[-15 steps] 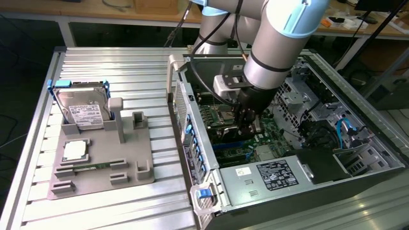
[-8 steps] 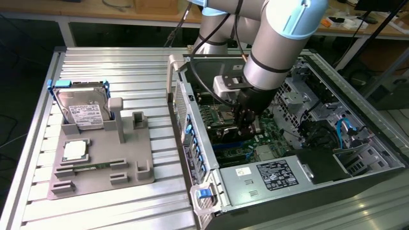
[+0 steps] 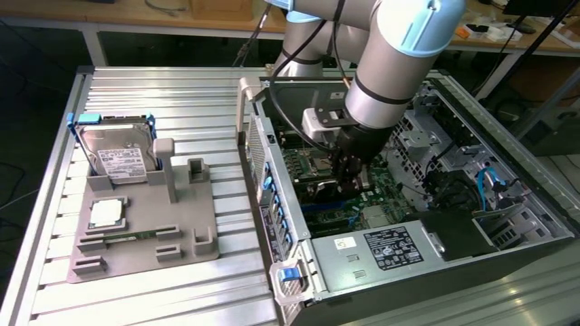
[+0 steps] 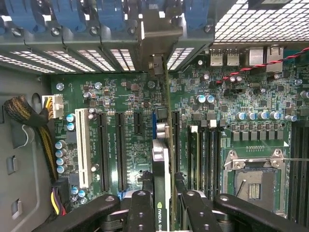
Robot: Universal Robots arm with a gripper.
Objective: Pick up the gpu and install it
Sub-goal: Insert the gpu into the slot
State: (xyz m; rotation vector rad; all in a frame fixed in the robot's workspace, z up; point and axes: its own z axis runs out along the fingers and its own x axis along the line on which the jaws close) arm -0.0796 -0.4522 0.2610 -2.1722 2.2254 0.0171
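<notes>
While the fingers [image 4: 140,212] sit partway closed on the gpu [image 4: 161,159] — the card pinched edge-on between them — the gripper [image 3: 347,178] hangs inside the open computer case [image 3: 471,268], holding the card over the green motherboard [image 4: 120,92], its silver bracket [image 4: 154,34] against the vented wall [image 4: 91,55].

On the slatted table [image 3: 163,88], a fixture tray [image 3: 145,255] lies at the exterior view's left, with an open computer case [image 3: 534,227] beside it at the right. On the tray, the hard drive [image 3: 118,153] stands upright at the far end. A processor chip [image 3: 107,212] lies nearer, and a memory stick [image 3: 122,236] nearer still. Inside the case, the gripper [image 3: 349,180] hangs over the motherboard [image 3: 303,159], with the gpu [image 4: 161,159] edge-on between its fingers [image 4: 140,212]. Expansion slots [image 4: 103,150] lie on one side of the card and the processor socket [image 4: 253,181] on the other. The power supply [image 3: 381,248] sits at the case's near end.
</notes>
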